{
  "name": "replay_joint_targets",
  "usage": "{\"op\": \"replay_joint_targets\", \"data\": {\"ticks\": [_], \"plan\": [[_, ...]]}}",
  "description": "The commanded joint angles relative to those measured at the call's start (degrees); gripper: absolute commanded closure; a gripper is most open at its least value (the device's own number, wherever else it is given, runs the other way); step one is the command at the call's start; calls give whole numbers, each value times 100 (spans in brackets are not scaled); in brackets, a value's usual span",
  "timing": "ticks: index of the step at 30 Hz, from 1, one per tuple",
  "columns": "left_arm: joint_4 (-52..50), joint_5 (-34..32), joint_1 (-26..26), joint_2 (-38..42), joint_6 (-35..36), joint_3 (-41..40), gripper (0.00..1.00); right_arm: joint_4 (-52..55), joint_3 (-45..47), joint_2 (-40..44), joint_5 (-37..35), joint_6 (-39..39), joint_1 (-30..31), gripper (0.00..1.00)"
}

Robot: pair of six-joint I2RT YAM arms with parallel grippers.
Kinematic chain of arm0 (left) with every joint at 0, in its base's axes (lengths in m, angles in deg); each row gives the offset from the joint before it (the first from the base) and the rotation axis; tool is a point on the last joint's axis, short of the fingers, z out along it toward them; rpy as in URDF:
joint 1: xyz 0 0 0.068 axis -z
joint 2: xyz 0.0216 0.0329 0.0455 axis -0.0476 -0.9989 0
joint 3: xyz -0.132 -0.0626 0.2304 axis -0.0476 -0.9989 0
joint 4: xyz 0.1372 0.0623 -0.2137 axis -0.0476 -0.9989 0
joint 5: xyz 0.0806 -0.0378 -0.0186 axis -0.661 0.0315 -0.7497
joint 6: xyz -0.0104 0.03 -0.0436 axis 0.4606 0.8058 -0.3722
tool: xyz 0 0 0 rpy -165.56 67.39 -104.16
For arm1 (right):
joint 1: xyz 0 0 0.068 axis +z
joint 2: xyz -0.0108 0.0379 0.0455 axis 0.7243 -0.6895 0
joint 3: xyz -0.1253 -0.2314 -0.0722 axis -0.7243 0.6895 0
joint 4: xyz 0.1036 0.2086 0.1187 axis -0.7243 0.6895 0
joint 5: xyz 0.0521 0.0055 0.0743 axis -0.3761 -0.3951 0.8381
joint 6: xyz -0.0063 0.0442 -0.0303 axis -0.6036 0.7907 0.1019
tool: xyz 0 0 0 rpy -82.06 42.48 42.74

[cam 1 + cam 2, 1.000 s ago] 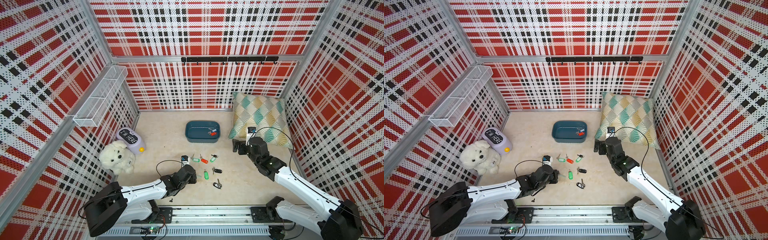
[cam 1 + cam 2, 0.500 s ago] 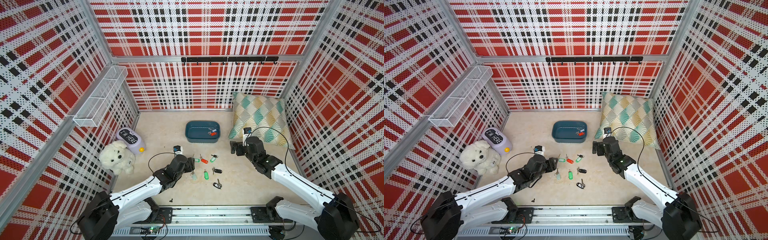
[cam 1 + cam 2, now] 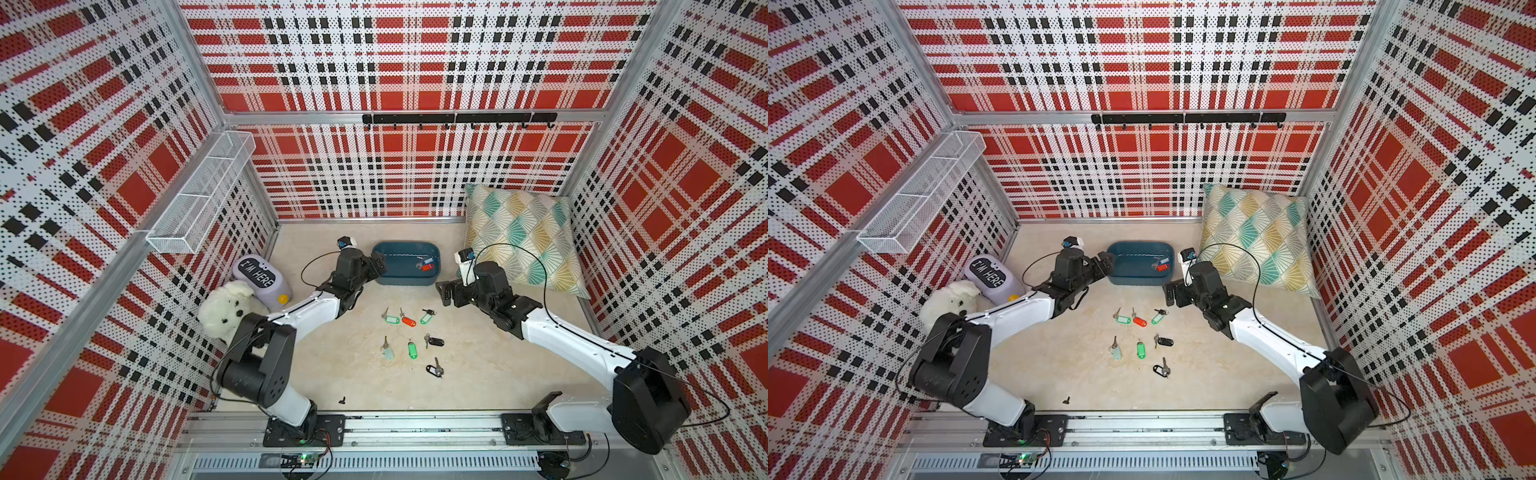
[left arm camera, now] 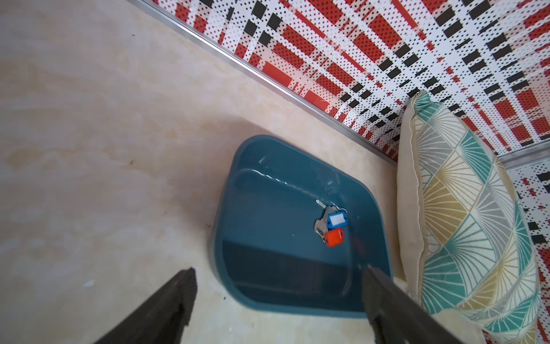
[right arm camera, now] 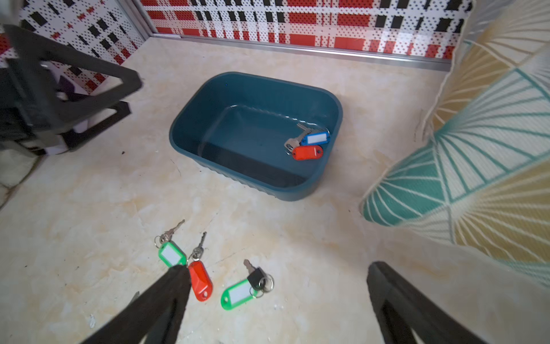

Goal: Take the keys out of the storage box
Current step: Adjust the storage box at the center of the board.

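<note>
Left gripper (image 4: 278,272) and right gripper (image 5: 276,269) both have jaws spread, holding nothing. The keys (image 3: 424,265), inside the storage box (image 3: 395,258) just below centre in a top view, seem light and slippery. Their plastic tags probably offer the better hold.

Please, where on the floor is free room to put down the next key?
Free: the strip between the storage box and the back wall; the floor between the scattered keys and the right arm. Crowded: the middle, where those seven keys lie close together.

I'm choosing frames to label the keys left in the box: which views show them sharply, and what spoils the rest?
Left wrist: keys sharp in the box, a thin bright reflection on its floor, left gripper blurred. Right wrist: keys sharp, pillow soft at the edge. Both top views: even light, keys tiny.
</note>
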Motion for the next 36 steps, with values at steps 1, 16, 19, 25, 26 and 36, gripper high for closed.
{"op": "replay_joint_targets", "data": {"ticks": [1, 16, 19, 25, 26, 36], "plan": [[548, 648, -144, -329, 89, 233, 7, -5, -582, -610, 233, -565, 183, 1], [744, 1239, -1806, 35, 604, -667, 6, 1567, -3487, -3704, 1230, -2464, 423, 15], [771, 1347, -1840, -41, 637, -648, 6, 1642, -3810, -4006, 1305, -2499, 367, 16], [771, 1375, -1900, -40, 697, -680, 6, 1599, -4111, -4305, 1597, -2461, 230, 19], [783, 1433, -1920, -61, 699, -675, 6, 1628, -4175, -4367, 1653, -2459, 214, 20], [805, 1582, -1923, -145, 699, -627, 6, 1967, -4758, -4844, 2115, -2547, 150, 44]]}}
